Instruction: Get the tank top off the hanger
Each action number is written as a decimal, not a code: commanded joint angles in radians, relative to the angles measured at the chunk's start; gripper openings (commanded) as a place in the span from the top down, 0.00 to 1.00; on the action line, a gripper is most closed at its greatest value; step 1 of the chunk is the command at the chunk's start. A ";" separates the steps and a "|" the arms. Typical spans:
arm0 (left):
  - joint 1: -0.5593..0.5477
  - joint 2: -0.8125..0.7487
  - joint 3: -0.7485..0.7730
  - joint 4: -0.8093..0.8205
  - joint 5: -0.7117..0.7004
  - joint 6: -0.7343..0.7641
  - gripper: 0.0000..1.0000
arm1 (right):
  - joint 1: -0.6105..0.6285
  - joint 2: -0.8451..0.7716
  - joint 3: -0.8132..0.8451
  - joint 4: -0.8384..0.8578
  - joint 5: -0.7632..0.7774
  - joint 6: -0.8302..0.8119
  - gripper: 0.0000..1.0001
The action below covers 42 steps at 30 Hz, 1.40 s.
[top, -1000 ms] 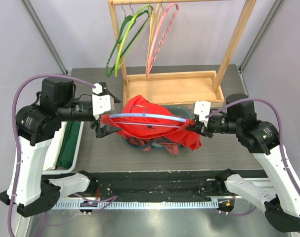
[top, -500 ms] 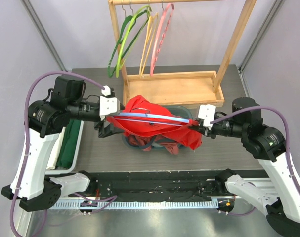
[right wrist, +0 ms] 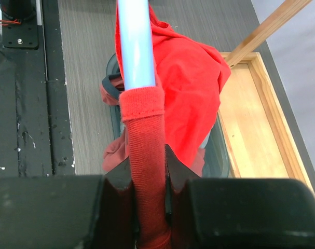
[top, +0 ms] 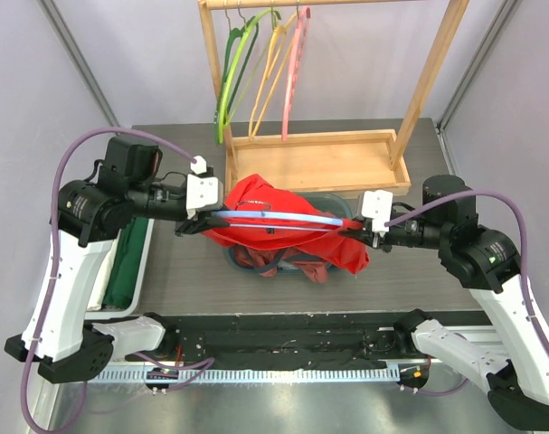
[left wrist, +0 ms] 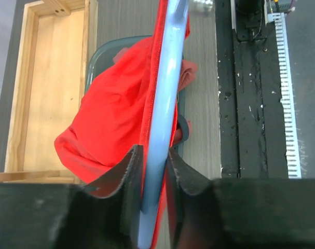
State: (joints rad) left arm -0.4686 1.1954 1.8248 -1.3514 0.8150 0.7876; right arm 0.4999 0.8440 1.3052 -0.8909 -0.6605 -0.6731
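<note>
A red tank top (top: 265, 203) hangs on a light blue hanger (top: 292, 217), which stretches level between my two grippers above a bin. My left gripper (top: 200, 223) is shut on the hanger's left end. In the left wrist view the blue bar (left wrist: 165, 93) runs between the fingers (left wrist: 127, 171), with the tank top's (left wrist: 110, 114) red hem alongside it. My right gripper (top: 355, 231) is shut on the right end. There, in the right wrist view, the red strap (right wrist: 146, 140) wraps the hanger (right wrist: 135, 46) where the jaws pinch it.
A dark bin (top: 339, 203) of loose clothes sits under the tank top. Behind it stands a wooden rack with a tray base (top: 310, 163). Green, yellow and pink hangers (top: 256, 63) hang from its rod. A white tray (top: 140, 262) holding green cloth lies at the left.
My left gripper moved right onto the hanger's left end and shut on it. The right gripper kept its grip. The hangers on the rack swung.
</note>
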 commanded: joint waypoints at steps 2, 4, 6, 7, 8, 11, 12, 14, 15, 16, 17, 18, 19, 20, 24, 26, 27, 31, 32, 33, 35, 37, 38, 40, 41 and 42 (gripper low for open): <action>0.004 -0.003 0.007 -0.042 -0.008 -0.045 0.80 | 0.003 -0.005 0.005 0.148 -0.001 0.032 0.99; 0.002 -0.010 0.004 -0.022 -0.034 -0.053 0.84 | 0.005 -0.006 -0.014 0.187 0.009 0.056 0.99; 0.002 -0.019 -0.002 0.029 -0.062 -0.091 0.89 | 0.005 -0.008 -0.027 0.216 0.010 0.075 0.99; 0.001 -0.023 -0.010 0.053 -0.086 -0.111 0.92 | 0.005 -0.008 -0.033 0.225 0.012 0.079 0.99; 0.001 -0.026 -0.013 0.110 -0.140 -0.132 0.97 | 0.003 -0.010 -0.040 0.230 0.010 0.086 0.99; 0.002 -0.033 -0.018 0.217 -0.285 -0.241 1.00 | 0.002 -0.006 -0.055 0.254 0.007 0.110 0.99; 0.001 -0.034 -0.018 0.241 -0.313 -0.287 1.00 | 0.003 -0.009 -0.064 0.276 0.007 0.118 0.99; 0.002 -0.036 -0.009 0.279 -0.352 -0.313 1.00 | 0.005 -0.014 -0.075 0.299 0.001 0.142 0.99; 0.001 -0.036 -0.004 0.285 -0.375 -0.323 1.00 | 0.003 -0.017 -0.084 0.332 0.004 0.155 0.98; 0.002 -0.036 -0.001 0.291 -0.385 -0.343 1.00 | 0.005 -0.019 -0.092 0.349 0.012 0.176 0.96; 0.002 -0.036 0.004 0.307 -0.395 -0.353 1.00 | 0.003 -0.026 -0.098 0.368 0.018 0.187 0.93; 0.002 -0.036 0.013 0.311 -0.410 -0.361 1.00 | 0.005 -0.029 -0.112 0.404 0.038 0.197 0.85; 0.004 -0.036 0.016 0.313 -0.413 -0.373 1.00 | 0.003 -0.034 -0.118 0.421 0.047 0.207 0.82; 0.004 -0.037 0.019 0.319 -0.418 -0.376 1.00 | 0.005 -0.037 -0.121 0.434 0.053 0.219 0.80; 0.005 -0.048 0.028 0.330 -0.448 -0.402 1.00 | 0.005 -0.046 -0.121 0.463 0.104 0.239 0.59; 0.010 -0.051 0.034 0.330 -0.453 -0.413 1.00 | 0.005 -0.051 -0.124 0.464 0.151 0.242 0.57; 0.012 -0.054 0.037 0.331 -0.455 -0.418 1.00 | 0.003 -0.051 -0.127 0.468 0.165 0.244 0.49; 0.027 -0.062 0.048 0.339 -0.470 -0.427 1.00 | 0.005 -0.056 -0.127 0.471 0.283 0.277 0.01; 0.028 -0.063 0.048 0.340 -0.474 -0.430 1.00 | 0.005 -0.056 -0.121 0.465 0.306 0.283 0.00; 0.031 -0.063 0.047 0.342 -0.484 -0.435 1.00 | 0.003 -0.057 -0.116 0.461 0.324 0.299 0.00; 0.038 -0.066 0.039 0.356 -0.511 -0.445 1.00 | 0.005 -0.068 -0.103 0.445 0.372 0.314 0.00; 0.044 -0.069 0.034 0.366 -0.524 -0.449 1.00 | 0.003 -0.086 -0.095 0.428 0.410 0.352 0.00; 0.044 -0.069 0.036 0.368 -0.531 -0.450 1.00 | 0.003 -0.094 -0.093 0.416 0.418 0.369 0.00; 0.048 -0.069 0.042 0.374 -0.539 -0.450 1.00 | 0.003 -0.111 -0.095 0.403 0.426 0.438 0.00; 0.047 -0.068 0.050 0.374 -0.539 -0.449 1.00 | 0.003 -0.126 -0.099 0.394 0.420 0.467 0.00; 0.048 -0.066 0.051 0.374 -0.536 -0.447 1.00 | 0.003 -0.132 -0.106 0.397 0.417 0.501 0.00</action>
State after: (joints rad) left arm -0.4286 1.1534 1.8324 -1.0863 0.3023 0.3679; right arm 0.5030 0.7544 1.1690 -0.5034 -0.2928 -0.3103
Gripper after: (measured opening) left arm 0.177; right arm 0.996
